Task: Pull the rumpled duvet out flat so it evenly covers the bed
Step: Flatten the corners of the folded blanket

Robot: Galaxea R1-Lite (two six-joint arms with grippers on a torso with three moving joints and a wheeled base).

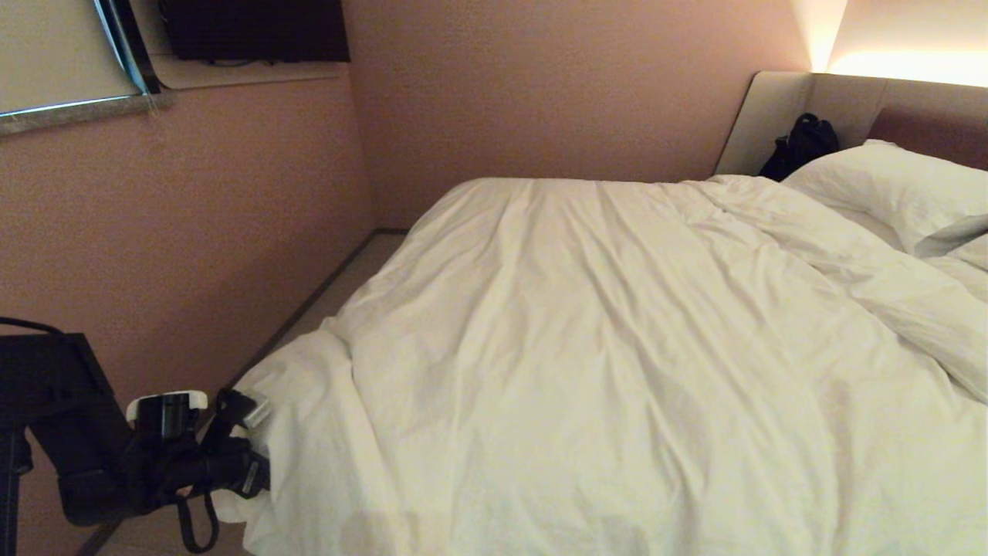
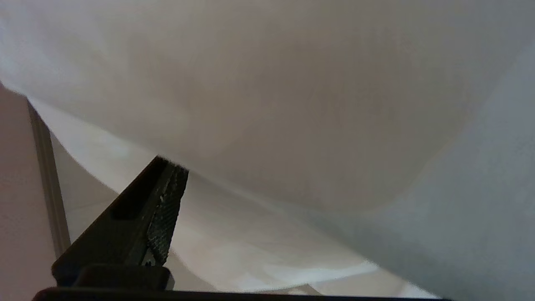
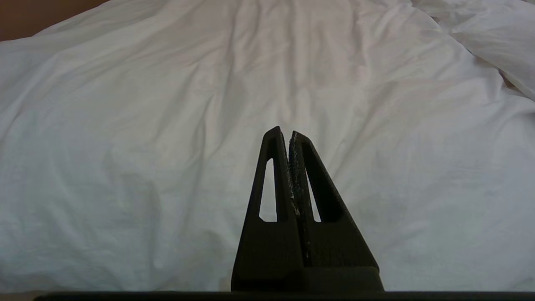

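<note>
At the bed's near left corner, the left gripper (image 1: 231, 432) sits just beside the hanging edge of the duvet (image 1: 617, 347); whether it touches the cloth cannot be told. Only one of its fingers (image 2: 165, 209) shows in the wrist view, but the jaws are wide open. Across the bed (image 1: 779, 116) the duvet lies spread, creased, bunched near the pillows (image 1: 888, 185). At the bed's near side, the right gripper (image 3: 289, 136) hangs with jaws pressed together, empty. Mattress and base are hidden
</note>
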